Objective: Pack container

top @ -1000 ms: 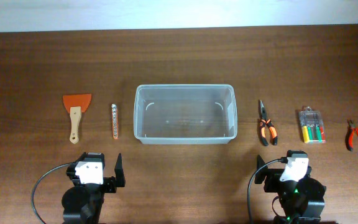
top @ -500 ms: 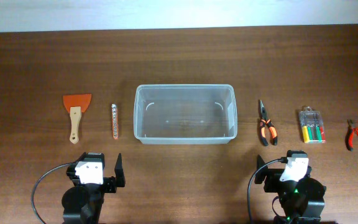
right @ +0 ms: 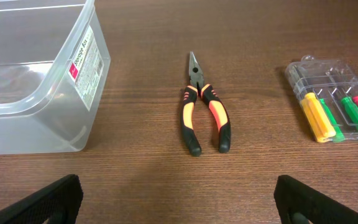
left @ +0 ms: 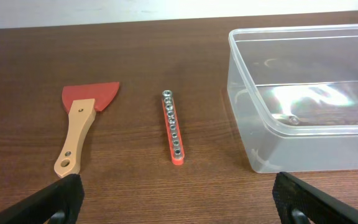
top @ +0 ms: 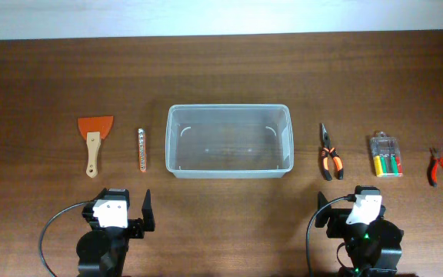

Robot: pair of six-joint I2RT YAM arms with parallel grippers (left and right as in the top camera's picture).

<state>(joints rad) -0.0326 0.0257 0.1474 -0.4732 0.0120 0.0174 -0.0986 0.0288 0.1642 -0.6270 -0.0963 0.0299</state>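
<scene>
- The left fingers [left: 61, 196] are spread wide apart with nothing between them, low over the dark brown wooden surface [top: 221, 69] at its near edge.
- The right fingers [right: 55, 199] are likewise spread wide and hold nothing, hovering at the near edge on the other side.
- Ahead of the left fingers lies a thin red strip holding a row of small silver sockets [left: 172, 127], pointing away from the arm.
- Left of that strip, a scraper with a red blade and a pale wooden handle [left: 76, 134] lies flat, blade away from the arm.
- Ahead of the right fingers lie long-nose pliers with orange and black handles [right: 201, 115], closed, tip pointing away.
- Right of the pliers is a small clear case of yellow, green and red screwdrivers [right: 331, 102].
- Furthest right, a small pair of red-handled pliers [top: 440, 167] lies apart from the case.
- The large clear plastic rectangular container [top: 229, 173] stands upright, open side up, in the middle of the surface, between the socket strip and the orange pliers, touching neither; a printed label shows on its right wall.
</scene>
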